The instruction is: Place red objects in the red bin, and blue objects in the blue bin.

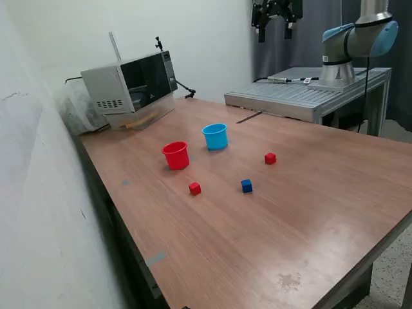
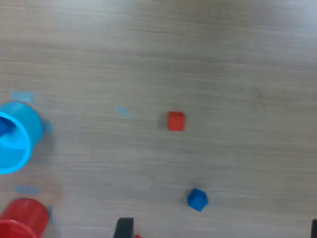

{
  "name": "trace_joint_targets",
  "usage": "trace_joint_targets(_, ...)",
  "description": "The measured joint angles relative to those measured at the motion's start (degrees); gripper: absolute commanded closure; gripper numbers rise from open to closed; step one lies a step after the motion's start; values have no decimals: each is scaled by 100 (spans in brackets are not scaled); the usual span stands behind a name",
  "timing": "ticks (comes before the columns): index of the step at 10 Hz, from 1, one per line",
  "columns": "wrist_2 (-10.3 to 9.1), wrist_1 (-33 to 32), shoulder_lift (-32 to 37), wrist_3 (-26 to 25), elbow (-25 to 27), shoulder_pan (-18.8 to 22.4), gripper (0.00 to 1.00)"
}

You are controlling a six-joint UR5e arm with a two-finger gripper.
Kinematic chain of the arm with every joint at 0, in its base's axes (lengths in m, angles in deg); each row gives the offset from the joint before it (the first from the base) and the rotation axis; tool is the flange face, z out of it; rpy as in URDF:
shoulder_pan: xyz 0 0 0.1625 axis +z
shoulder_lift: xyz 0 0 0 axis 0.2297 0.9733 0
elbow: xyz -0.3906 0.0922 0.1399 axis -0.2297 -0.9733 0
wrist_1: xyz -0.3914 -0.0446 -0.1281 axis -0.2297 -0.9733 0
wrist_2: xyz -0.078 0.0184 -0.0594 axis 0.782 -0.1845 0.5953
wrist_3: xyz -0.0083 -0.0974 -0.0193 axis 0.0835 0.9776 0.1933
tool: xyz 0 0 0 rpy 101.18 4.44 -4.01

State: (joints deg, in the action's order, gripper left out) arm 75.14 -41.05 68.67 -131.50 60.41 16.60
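Cubes lay loose on the brown wooden table (image 1: 309, 212): one red cube (image 1: 194, 188) near the front, a second red cube (image 1: 270, 158) farther toward the exterior view's right, and one dark blue cube (image 1: 246, 186) between them. From the blue cube, the near red cube sat at about nine o'clock and the far one at about one o'clock, all well apart. In the wrist view a red cube (image 2: 176, 121) and the blue cube (image 2: 197, 200) showed clearly. The red bin (image 1: 176, 155) stood upright at about eleven o'clock from the near red cube, with the light blue bin (image 1: 215, 136) just beside it at about two o'clock. Something dark blue sat inside the light blue bin (image 2: 17, 136), too cropped to tell apart. The gripper (image 1: 277, 29) hung high above the table's far edge, holding nothing; it stood wide open. A grey microwave (image 1: 129, 87) sat at the back corner.
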Motion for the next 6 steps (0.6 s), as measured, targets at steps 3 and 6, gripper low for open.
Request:
trace_joint_targets(3,-10,-160,-696,-553,-673,426,0)
trace_joint_targets(6,5,-630,-2025,-1651,-1555,651,0)
